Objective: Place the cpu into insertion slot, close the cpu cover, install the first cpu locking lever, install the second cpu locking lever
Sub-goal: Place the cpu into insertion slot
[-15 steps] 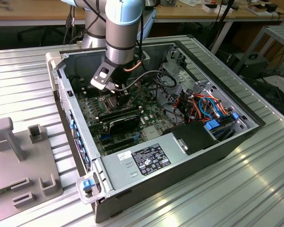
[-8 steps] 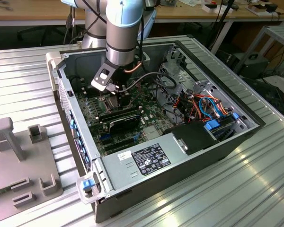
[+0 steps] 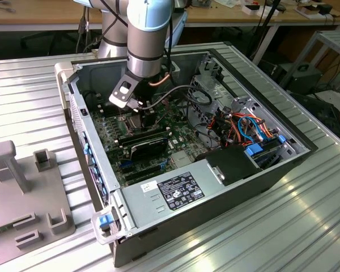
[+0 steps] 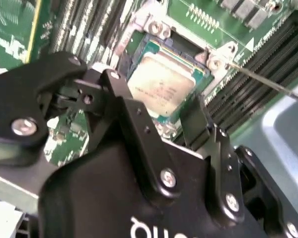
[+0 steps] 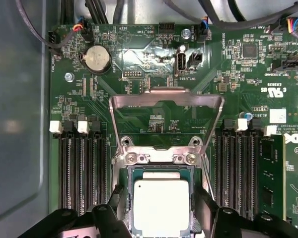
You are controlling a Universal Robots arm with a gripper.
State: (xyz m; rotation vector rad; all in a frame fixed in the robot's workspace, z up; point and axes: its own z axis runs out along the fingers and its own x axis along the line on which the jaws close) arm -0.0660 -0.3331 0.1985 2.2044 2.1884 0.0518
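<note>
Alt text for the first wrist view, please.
A small square silvery-grey cpu sits in the black square insertion slot on the green circuit board, straddled by the open black gripper. The thin silvery metal cpu cover is swung open, not closed.

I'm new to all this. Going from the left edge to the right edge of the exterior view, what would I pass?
Grey holder block → robot arm reaching into the open computer → bundle of orange and blue cables → metal shelf.
</note>
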